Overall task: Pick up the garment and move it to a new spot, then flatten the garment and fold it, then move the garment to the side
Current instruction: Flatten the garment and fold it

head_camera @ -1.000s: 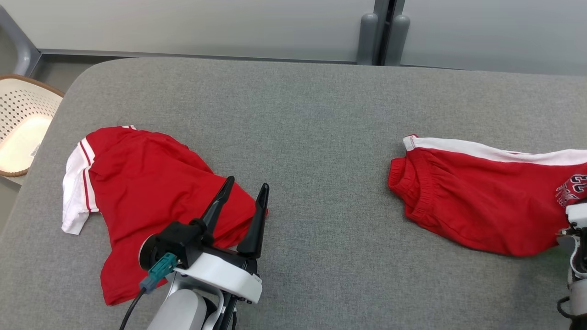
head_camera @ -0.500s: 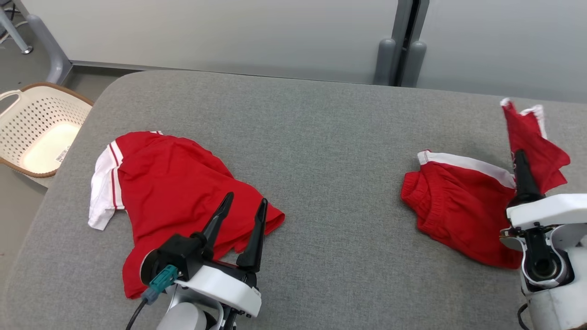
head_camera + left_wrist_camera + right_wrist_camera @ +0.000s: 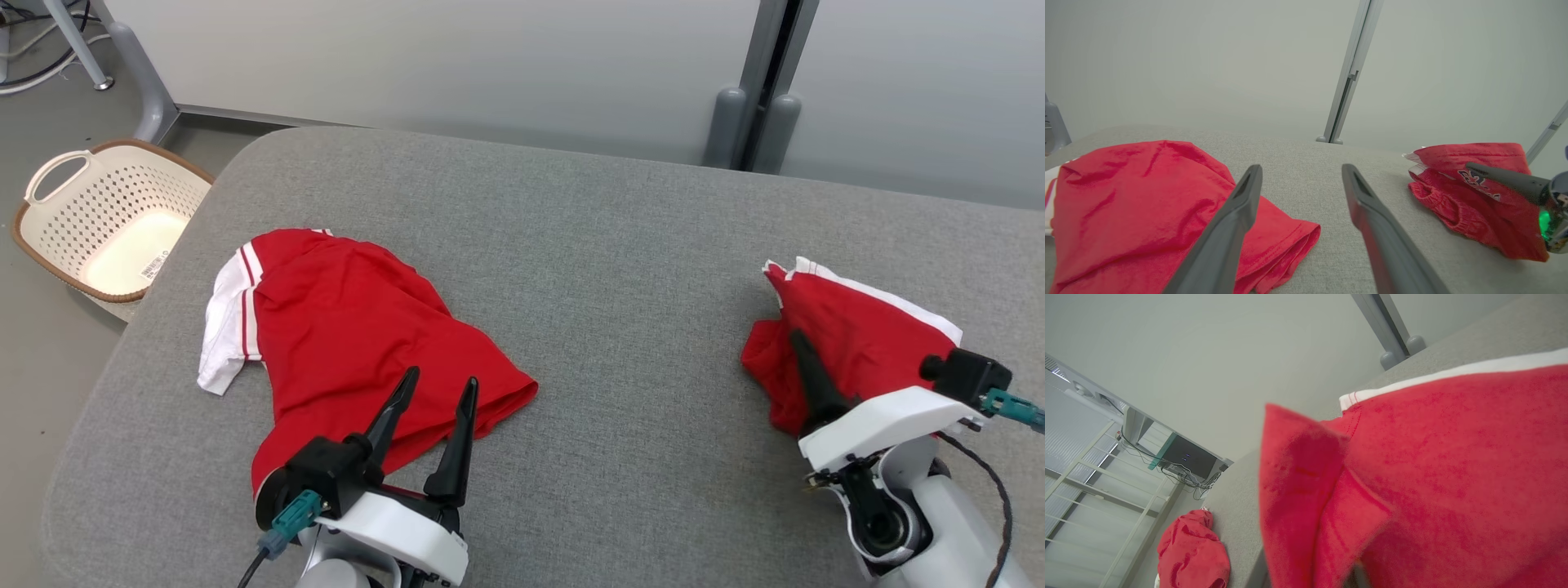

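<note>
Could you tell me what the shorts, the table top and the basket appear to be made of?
Shorts: soft matte red knit, probably cotton jersey; they crease and have a gathered elastic waistband. Table top: grey matte fabric or felt, with a flecked weave. Basket: cream moulded plastic, slightly glossy, with perforated walls and a brown rim.

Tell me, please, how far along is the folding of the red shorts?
Done: the red shorts are gripped and doubled over once, though bunched, not flat. In hand: the right gripper is opening to release them, with cloth draped over it. The left gripper is open by the hem of the red shirt, holding nothing. Left: smoothing, finishing the fold, moving the shorts aside.
</note>
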Tool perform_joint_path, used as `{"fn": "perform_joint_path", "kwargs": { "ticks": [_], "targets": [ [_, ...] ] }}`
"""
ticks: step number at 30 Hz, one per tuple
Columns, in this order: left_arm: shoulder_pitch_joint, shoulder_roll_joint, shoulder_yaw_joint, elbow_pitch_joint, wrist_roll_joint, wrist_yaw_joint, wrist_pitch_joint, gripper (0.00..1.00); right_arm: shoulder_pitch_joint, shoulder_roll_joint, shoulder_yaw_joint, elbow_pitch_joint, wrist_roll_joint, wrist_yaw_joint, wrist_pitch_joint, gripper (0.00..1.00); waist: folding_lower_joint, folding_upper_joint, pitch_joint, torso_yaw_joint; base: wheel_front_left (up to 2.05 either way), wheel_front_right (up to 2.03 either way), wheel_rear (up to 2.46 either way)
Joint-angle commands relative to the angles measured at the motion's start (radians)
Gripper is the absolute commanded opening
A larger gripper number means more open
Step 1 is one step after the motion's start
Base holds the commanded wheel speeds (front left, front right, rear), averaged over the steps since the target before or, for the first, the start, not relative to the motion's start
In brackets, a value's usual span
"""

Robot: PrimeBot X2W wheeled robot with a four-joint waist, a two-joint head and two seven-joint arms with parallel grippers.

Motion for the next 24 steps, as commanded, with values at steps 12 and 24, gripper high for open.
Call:
{"fn": "perform_joint_path", "kwargs": {
  "ticks": [12, 24],
  "targets": [
    [0.001, 0.004, -0.006, 0.003, -0.008, 0.008, 0.000, 1.00, -0.032, -0.004, 0.195, 0.124, 0.007, 0.000, 0.031, 1.00, 0.0000, 0.0000, 0.020, -0.001, 0.00, 0.00, 0.00],
    [-0.027, 0.004, 0.029, -0.011, 0.004, 0.007, 0.000, 1.00, -0.097, -0.063, 0.292, 0.113, -0.064, 0.000, -0.110, 1.00, 0.0000, 0.0000, 0.019, -0.100, 0.00, 0.00, 0.00]
  ]
}}
